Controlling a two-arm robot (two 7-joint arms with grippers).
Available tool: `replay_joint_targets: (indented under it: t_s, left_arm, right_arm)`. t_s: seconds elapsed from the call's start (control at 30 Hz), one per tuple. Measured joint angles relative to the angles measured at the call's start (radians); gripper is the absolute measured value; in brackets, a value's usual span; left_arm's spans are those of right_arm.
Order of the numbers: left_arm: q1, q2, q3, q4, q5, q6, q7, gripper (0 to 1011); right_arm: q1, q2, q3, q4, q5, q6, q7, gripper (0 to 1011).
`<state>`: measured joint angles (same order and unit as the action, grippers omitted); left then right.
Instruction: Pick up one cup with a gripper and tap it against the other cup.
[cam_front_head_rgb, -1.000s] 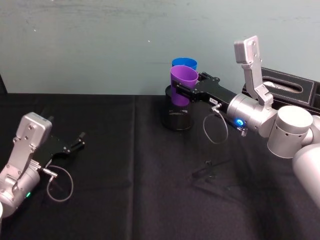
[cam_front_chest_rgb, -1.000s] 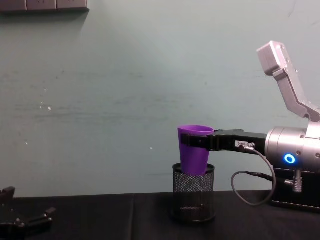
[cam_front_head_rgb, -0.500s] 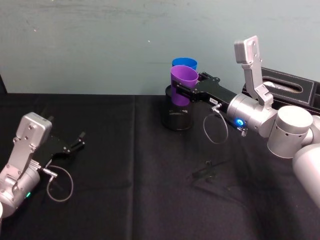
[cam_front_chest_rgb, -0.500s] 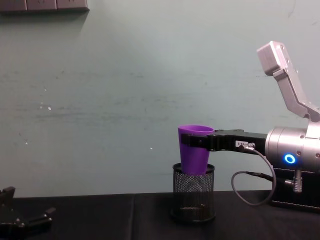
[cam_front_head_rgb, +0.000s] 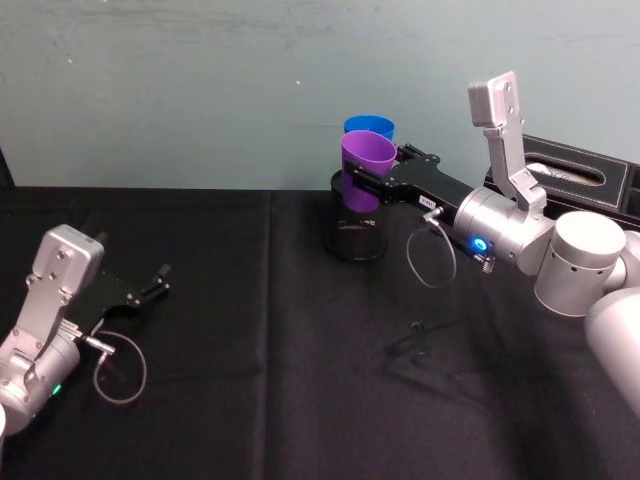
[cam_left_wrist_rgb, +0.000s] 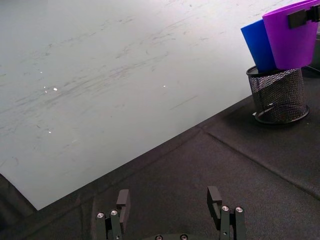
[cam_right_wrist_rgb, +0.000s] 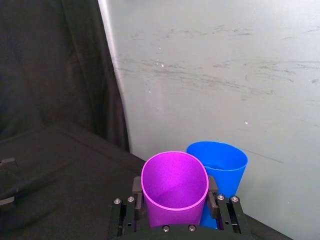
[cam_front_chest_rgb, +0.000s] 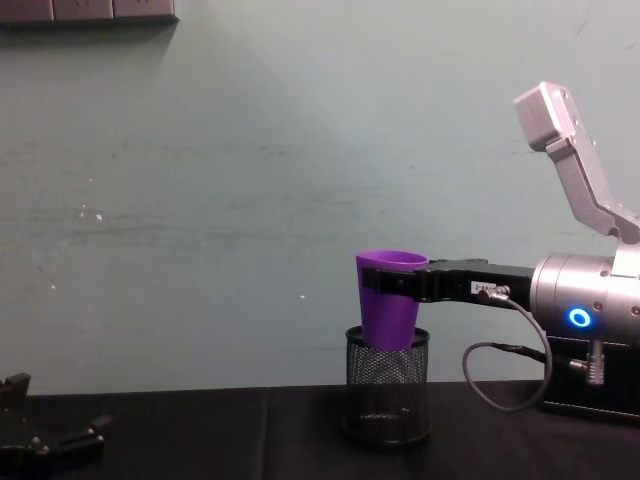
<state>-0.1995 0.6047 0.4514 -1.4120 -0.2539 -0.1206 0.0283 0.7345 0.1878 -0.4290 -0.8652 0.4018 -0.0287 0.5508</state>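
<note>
My right gripper (cam_front_head_rgb: 358, 181) is shut on the purple cup (cam_front_head_rgb: 366, 166), holding it upright by its upper wall just above a black wire-mesh pen holder (cam_front_head_rgb: 356, 232). The blue cup (cam_front_head_rgb: 369, 127) stands right behind it with its base inside the holder. In the right wrist view the purple cup (cam_right_wrist_rgb: 174, 184) sits between the fingers (cam_right_wrist_rgb: 136, 190) and its side rests against the blue cup (cam_right_wrist_rgb: 220, 165). From the chest view the purple cup (cam_front_chest_rgb: 389, 302) covers the blue one. My left gripper (cam_front_head_rgb: 156, 282) lies open low at the table's left, also seen as the left gripper (cam_left_wrist_rgb: 170, 201).
A black tissue box (cam_front_head_rgb: 592, 182) stands at the back right, behind my right arm. Black cloth (cam_front_head_rgb: 270, 350) covers the table and a pale wall closes off the back. The shadow of my right gripper and its cable lies on the cloth in front of my right arm.
</note>
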Motion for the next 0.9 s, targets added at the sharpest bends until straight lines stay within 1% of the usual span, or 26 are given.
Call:
replay_joint_targets:
  t_s: [0.37,0.53,0.63,0.9]
  left_arm:
    - [0.0,0.0,0.0,0.0,0.0,0.0,0.0,1011]
    - [0.0,0.0,0.0,0.0,0.0,0.0,0.0,1011]
    - [0.0,0.0,0.0,0.0,0.0,0.0,0.0,1011]
    - [0.0,0.0,0.0,0.0,0.0,0.0,0.0,1012]
  right_arm:
    - [0.0,0.001,0.0,-0.001,-0.001,-0.002,0.002,729]
    - [-0.014,0.016,0.0,-0.032,-0.001,0.009,0.018,729]
    - [-0.034,0.033,0.001,-0.068,0.004,0.027,0.027,729]
    - [-0.103,0.092,-0.004,-0.192,0.03,0.066,0.054,729]
